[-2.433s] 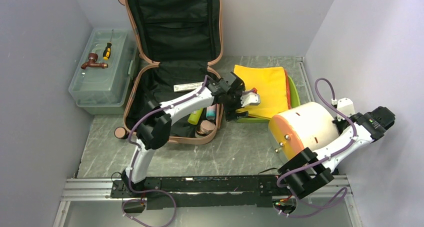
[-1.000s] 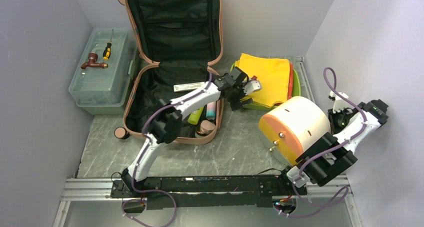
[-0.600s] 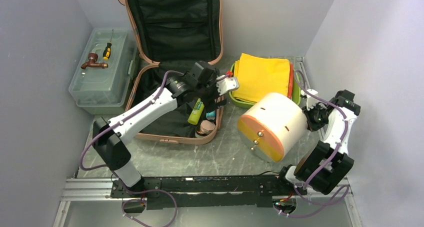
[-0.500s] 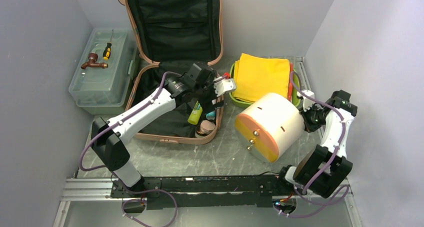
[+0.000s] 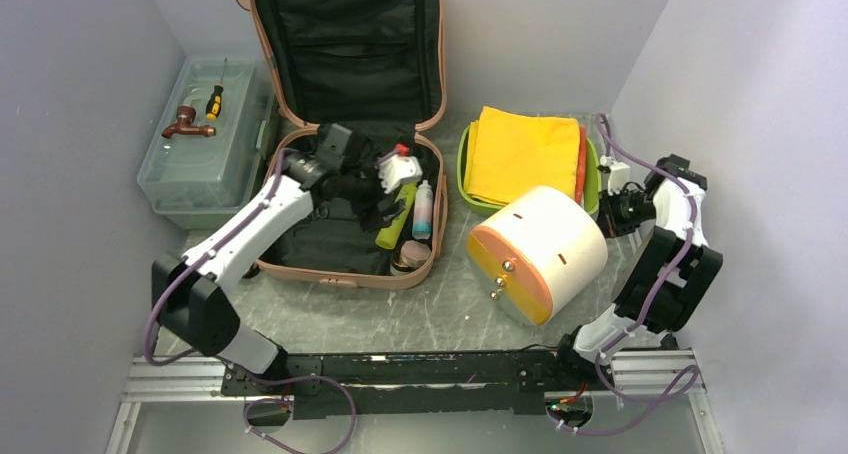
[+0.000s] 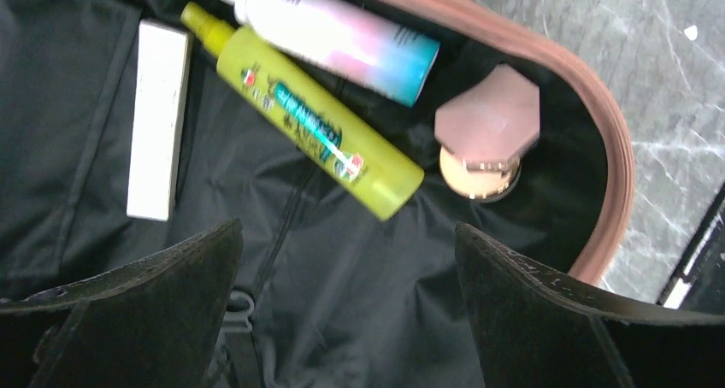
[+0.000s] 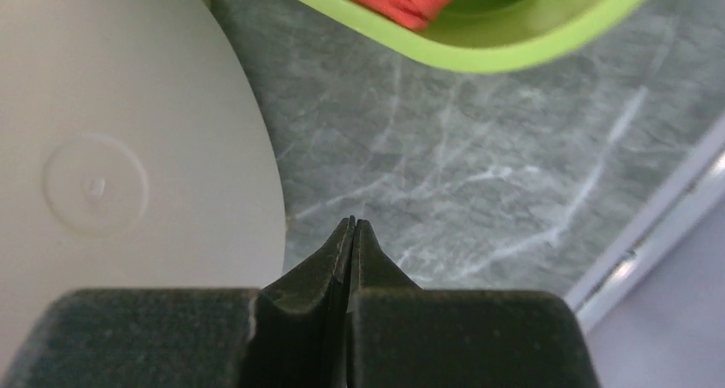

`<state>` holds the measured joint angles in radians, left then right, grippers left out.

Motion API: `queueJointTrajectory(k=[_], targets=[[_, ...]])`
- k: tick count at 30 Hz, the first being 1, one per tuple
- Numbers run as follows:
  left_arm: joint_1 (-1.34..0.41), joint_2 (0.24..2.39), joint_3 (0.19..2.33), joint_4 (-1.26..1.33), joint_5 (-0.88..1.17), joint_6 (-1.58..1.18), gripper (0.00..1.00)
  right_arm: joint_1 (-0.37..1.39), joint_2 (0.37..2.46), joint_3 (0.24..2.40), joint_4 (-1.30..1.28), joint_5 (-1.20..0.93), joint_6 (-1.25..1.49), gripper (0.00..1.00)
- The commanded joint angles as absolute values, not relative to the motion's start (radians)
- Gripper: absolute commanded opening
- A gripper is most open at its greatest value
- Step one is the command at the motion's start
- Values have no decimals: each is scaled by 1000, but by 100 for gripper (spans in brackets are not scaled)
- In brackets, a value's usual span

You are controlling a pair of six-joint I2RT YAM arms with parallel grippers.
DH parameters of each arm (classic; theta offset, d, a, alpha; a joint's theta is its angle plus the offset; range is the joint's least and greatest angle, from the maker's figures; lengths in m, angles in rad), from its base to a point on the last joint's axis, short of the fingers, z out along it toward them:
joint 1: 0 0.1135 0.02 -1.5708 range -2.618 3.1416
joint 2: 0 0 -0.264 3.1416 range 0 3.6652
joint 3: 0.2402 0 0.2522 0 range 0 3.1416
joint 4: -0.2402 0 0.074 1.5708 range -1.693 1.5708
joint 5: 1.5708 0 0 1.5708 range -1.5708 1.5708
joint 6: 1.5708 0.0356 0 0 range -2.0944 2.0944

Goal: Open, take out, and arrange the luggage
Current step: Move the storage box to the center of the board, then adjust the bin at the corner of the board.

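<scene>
The left hand (image 6: 346, 230) hung open over the luggage (image 5: 345, 64), and closing on the yellow-green bottle (image 6: 316, 140) risked knocking the pink-blue bottle (image 6: 338, 36) lying just beside it

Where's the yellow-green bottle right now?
In the left wrist view, the yellow-green bottle lies inside the luggage on its black lining, between the white box and the pink-and-blue bottle.

Grey marble tabletop (image 5: 440, 319); plain lavender walls (image 5: 70, 124)
</scene>
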<state>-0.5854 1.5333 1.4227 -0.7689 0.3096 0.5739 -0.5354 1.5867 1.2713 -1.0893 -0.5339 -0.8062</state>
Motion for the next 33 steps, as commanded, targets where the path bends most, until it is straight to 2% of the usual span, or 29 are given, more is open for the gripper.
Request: queueJointTrajectory(k=[1, 9, 22, 29, 33], targets=[[-498, 1397, 1369, -834, 468, 630, 99, -455, 1611, 1276, -1061, -570, -769, 0], [-442, 1204, 1162, -807, 512, 635, 99, -355, 1733, 1300, -913, -546, -642, 0], [-376, 1070, 1047, -840, 532, 630, 99, -294, 1825, 1387, -523, -383, -353, 0], [-351, 902, 919, -870, 571, 637, 99, -245, 1900, 1512, -562, -394, -306, 0], [-346, 831, 861, -859, 584, 624, 99, -230, 1847, 1483, -599, -410, -323, 0]])
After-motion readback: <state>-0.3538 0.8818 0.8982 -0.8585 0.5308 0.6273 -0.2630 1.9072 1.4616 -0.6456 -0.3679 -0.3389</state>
